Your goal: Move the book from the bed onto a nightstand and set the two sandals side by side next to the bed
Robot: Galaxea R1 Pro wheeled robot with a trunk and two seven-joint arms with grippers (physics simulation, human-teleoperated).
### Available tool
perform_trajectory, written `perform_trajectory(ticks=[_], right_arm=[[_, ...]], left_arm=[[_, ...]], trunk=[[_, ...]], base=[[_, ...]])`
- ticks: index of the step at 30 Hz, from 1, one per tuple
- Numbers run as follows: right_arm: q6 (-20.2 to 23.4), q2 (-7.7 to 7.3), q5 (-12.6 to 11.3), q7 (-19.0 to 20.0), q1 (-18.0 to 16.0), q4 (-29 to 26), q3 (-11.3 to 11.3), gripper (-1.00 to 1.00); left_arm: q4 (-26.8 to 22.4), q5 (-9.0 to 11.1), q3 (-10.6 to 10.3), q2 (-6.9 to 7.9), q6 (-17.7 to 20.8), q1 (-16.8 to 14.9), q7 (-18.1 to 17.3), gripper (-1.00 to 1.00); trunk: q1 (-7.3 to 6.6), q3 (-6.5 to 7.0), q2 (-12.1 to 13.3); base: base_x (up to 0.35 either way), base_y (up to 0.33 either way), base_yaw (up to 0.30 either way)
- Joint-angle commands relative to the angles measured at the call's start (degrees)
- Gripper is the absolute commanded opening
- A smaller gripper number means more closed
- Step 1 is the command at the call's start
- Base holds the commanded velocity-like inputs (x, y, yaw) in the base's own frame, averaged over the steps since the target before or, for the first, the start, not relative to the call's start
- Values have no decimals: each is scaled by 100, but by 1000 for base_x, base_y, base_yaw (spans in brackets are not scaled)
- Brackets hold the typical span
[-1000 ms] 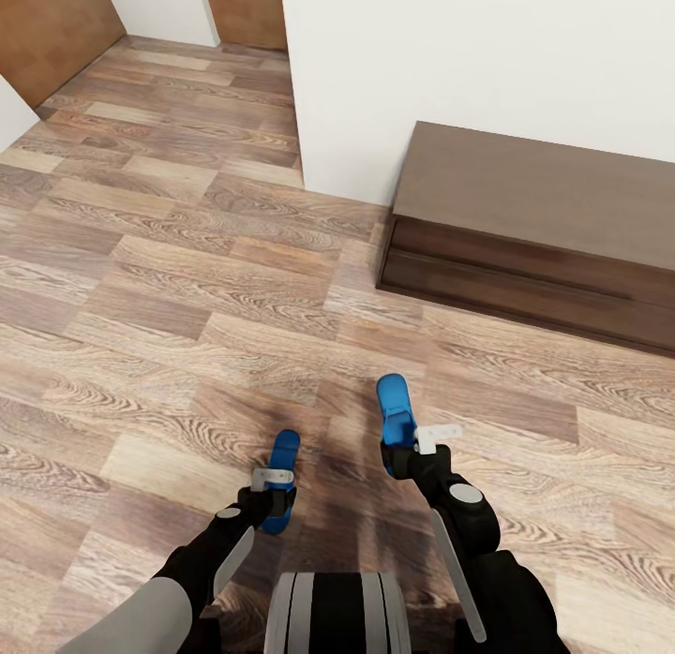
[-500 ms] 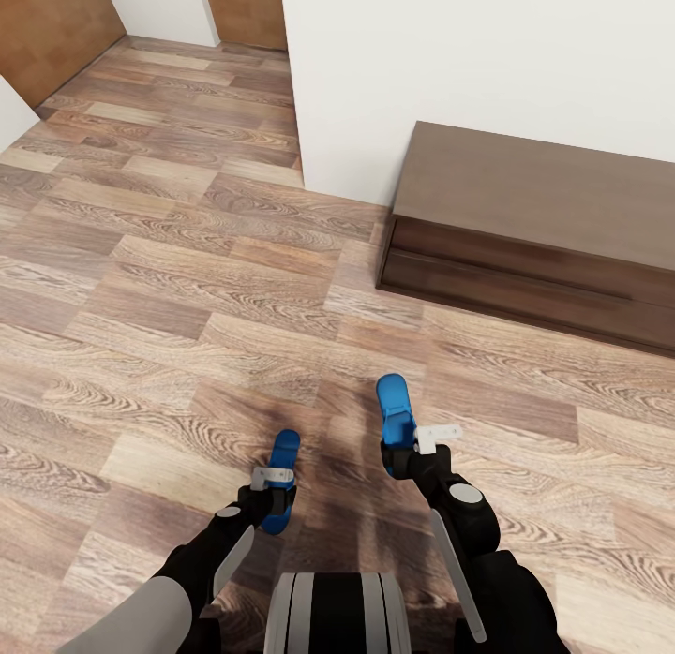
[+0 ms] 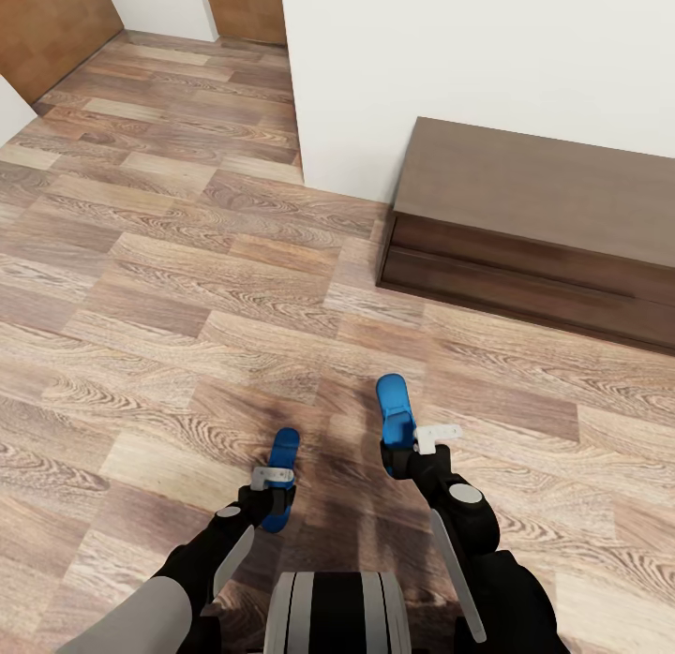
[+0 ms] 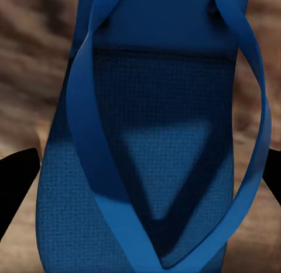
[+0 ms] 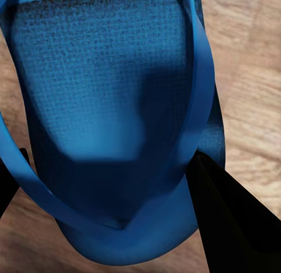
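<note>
Wood-plank floor (image 3: 187,289) spreads wide across the head view, running back to tan doors (image 3: 52,26) at the far left and a white wall (image 3: 469,64) that juts forward to a corner. Against that wall on the right sits a long low dark-brown bench (image 3: 534,232), its right end cut off by the picture's edge; its near left corner stands well apart from both arms, with bare planks between.

Low in the view, the left gripper (image 3: 273,490) holds one blue sandal (image 3: 282,448), whose far end pokes out beyond the fingers and near end shows on the near side, while the middle is covered by the gripper. The right gripper (image 3: 412,453) holds the other blue sandal (image 3: 394,406), whose rounded end reaches farther toward the bench. The two sandals are near each other, side by side, with a strip of shadowed floor between them.

From the left wrist, the sandal (image 4: 152,156) is seen close up, straps meeting in a V, with dark fingers (image 4: 14,185) at both sides of the sole, so this gripper is pinching the sandal. From the right wrist, the second sandal (image 5: 111,97) shows with one dark finger (image 5: 234,226) pressed along its edge and a sliver of the other at the opposite side; it too is clamped on the sole. Whether either sole touches the floor cannot be told. Open floor lies to the left and ahead.
</note>
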Motion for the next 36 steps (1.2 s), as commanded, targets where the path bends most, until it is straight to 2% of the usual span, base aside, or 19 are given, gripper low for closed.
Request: perform_trajectory(ticks=[1,14,36], right_arm=[[35,0,6,-37,-3,-6,8,-100],[35,0,5,-37,-3,1,81,-100],[35,-1,5,-37,-3,3,87,-100]], left_arm=[[-9,43,-27,7,26,-1,22,-100],[-9,43,-20,9,26,-1,25,-100],[-1,43,-15,7,26,-1,29,-100]], trunk=[[-1,-3,-1],[-1,-3,-1],[-57,484,28]], base=[[0,0,0],[0,0,0],[0,0,0]])
